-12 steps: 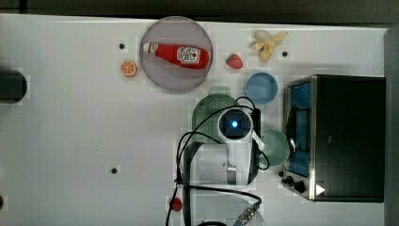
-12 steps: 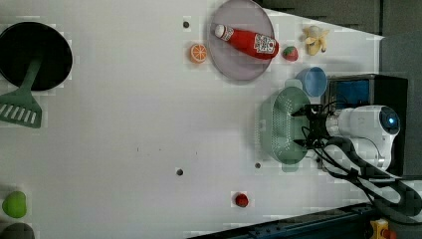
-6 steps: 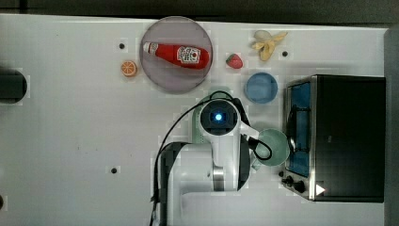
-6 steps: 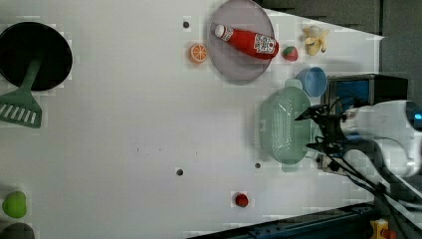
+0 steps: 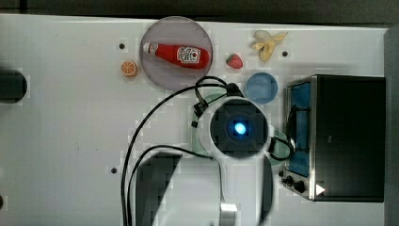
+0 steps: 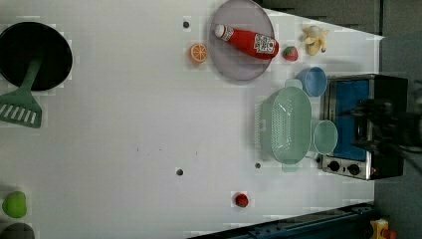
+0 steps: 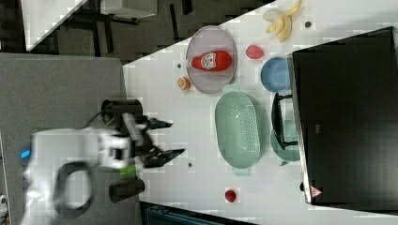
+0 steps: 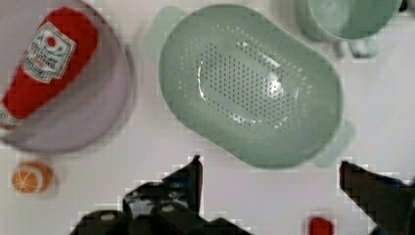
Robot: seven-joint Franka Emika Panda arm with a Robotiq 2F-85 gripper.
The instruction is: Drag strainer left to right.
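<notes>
– Where's the strainer [image 6: 285,124]?
– On the table, just beside the toaster oven [image 6: 361,124], with the mug [image 6: 325,137] between them.
– And the gripper [image 7: 164,139]?
– Spread wide, holding nothing, raised clear of the strainer.

Ketchup bottle [image 6: 247,41] lying on grey plate [image 6: 234,69]; orange slice [image 6: 198,53] just beside plate. Blue bowl [image 6: 313,81] near toaster oven [image 6: 367,124]. Black pan [image 6: 35,56], green spatula [image 6: 20,107] resting in it.

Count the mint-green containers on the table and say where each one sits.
2: the strainer lies below the grey plate in the left view; the mug sits between strainer and toaster oven.
</notes>
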